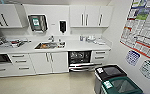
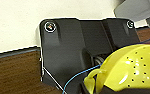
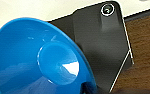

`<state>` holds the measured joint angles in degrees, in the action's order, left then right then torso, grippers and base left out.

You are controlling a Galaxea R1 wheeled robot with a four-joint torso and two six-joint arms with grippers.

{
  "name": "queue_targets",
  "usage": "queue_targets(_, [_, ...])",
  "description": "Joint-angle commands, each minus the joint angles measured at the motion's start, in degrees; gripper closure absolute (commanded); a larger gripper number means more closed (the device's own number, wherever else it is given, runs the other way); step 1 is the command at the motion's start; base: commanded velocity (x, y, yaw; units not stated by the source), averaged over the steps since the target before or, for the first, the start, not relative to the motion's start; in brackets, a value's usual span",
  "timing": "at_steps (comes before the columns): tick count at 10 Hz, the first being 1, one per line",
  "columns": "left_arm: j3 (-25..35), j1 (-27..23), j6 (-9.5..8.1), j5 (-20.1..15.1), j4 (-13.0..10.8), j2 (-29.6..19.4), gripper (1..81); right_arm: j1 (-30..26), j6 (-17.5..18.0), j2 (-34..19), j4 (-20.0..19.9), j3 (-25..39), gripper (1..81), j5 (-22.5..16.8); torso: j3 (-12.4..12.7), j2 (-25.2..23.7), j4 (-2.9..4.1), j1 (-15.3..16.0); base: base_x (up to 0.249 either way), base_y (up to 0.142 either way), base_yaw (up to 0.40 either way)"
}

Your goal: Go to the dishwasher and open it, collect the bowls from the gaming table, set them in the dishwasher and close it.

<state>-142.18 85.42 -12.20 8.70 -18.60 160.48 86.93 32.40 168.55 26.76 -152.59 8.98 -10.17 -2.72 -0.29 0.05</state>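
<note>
Bright blue plastic is being shown closest of all: a blue bowl (image 3: 43,57) is being carried at the right wrist, its hollow inside and round bottom turned toward the lens. Whether the right fingers are clamped on its rim cannot be told, since they are being hidden by the bowl itself. At the left wrist a yellow perforated bowl (image 2: 131,70), colander-like with a small side handle, is being carried just beside the dark wrist plate; the state of the left fingers cannot be told either.

Ahead, the dishwasher (image 1: 79,61) is being faced: it is standing open under the white bench (image 1: 86,46), its door lowered and dark racks being shown inside. A sink (image 1: 47,45) is being seen on the bench to the left of the dishwasher, and two lidded bins (image 1: 116,80) on the floor to its right.

Both bowls are being judged light, stiff and glossy, hence slippery; a pinch across the thin rim is being judged the best hold, with only gentle pressure needed.
</note>
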Motion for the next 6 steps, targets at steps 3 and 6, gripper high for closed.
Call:
queue_targets(3, [0.8,-1.5,-0.10,-2.5,0.1,-0.1,81.1,-1.5,-0.1,-1.5,0.3,-0.5,81.1,-2.7,0.0,0.0,0.00,-0.1,0.111,0.079,0.000])
queue_targets(6, [0.8,-1.6,-0.10,-2.5,0.2,-0.1,81.1,-1.5,-0.1,-1.6,0.3,-0.5,81.1,-2.7,0.0,0.0,0.00,0.0,0.111,0.078,0.000])
